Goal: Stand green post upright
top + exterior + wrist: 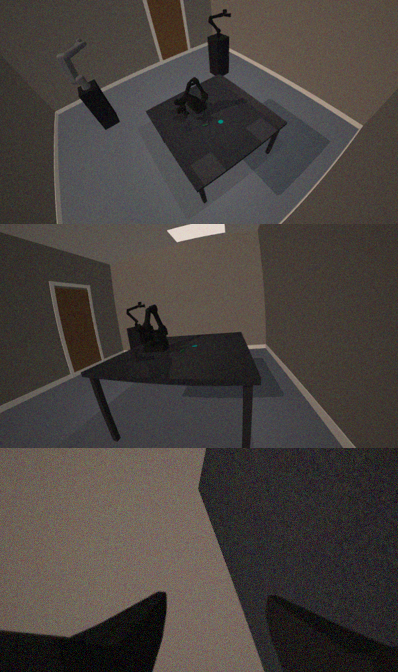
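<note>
The green post (205, 125) (182, 351) lies on the dark table (179, 137) (217, 368), in front of the arm. The cyan circle (221, 121) (194, 345) is flat on the table, to the right of the post and apart from it; nothing stands in it. My gripper (216, 602) is partly open, with nothing between its two dark fingertips. The wrist view shows neither the post nor the circle. In the top and exterior views the fingers are too dark and small to make out, but the post lies apart from the arm.
My black arm (193, 81) (153, 310) is folded over its base near the table's back left edge. Two paler square patches (208, 166) (263, 127) show on the table. Two other arms stand on dark pedestals (99, 107) (218, 56) off the table.
</note>
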Controlling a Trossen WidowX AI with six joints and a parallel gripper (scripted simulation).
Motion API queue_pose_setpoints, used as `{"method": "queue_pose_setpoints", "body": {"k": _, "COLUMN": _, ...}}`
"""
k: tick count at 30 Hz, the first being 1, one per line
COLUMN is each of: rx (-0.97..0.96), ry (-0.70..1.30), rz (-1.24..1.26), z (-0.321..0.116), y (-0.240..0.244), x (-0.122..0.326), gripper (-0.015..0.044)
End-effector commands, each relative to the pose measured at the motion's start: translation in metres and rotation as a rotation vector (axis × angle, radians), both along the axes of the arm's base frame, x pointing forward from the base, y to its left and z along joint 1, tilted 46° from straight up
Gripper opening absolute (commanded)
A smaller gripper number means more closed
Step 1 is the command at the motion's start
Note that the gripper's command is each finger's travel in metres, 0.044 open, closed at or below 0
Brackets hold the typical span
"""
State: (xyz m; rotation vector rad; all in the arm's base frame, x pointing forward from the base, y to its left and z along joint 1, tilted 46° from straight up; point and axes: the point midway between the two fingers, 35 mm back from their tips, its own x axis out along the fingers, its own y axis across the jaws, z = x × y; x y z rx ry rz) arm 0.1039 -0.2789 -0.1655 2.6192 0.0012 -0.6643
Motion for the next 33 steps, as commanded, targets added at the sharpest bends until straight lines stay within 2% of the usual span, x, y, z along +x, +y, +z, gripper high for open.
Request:
{"method": "queue_pose_setpoints", "body": {"k": 1, "rx": -0.198, "ry": 0.065, "rz": 0.229, "z": 0.0, "y": 0.003, "x": 0.02, "gripper": 0.0232}}
{"method": "queue_pose_setpoints", "body": {"k": 10, "rx": -0.561, "ry": 0.101, "rz": 0.668, "z": 0.005, "y": 0.013, "x": 0.057, "gripper": 0.0232}}
{"method": "queue_pose_setpoints", "body": {"k": 18, "rx": -0.883, "ry": 0.043, "rz": 1.075, "z": 0.015, "y": 0.028, "x": 0.088, "gripper": 0.0232}}
{"method": "queue_pose_setpoints", "body": {"k": 26, "rx": -1.201, "ry": -0.118, "rz": 1.476, "z": 0.03, "y": 0.05, "x": 0.116, "gripper": 0.0232}}
{"method": "queue_pose_setpoints", "body": {"k": 33, "rx": -1.471, "ry": -0.36, "rz": 1.801, "z": 0.047, "y": 0.073, "x": 0.138, "gripper": 0.0232}}
